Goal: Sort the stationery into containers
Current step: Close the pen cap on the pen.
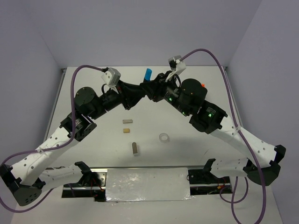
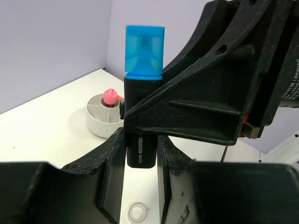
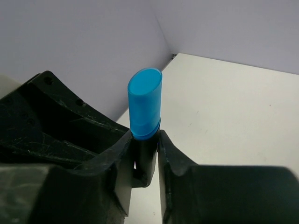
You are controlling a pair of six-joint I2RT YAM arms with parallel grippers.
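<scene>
Between the narrow jaws of the left pincer [image 2: 140,149] stood the marker [image 2: 144,51], clamped; the right pincer [image 3: 145,149] apparently gripped it too; rival pulls could wrench it loose.

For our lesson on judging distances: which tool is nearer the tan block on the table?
Left. The left tool holds the blue-capped marker beyond the tan block; the right tool grips the same marker from farther right.
</scene>
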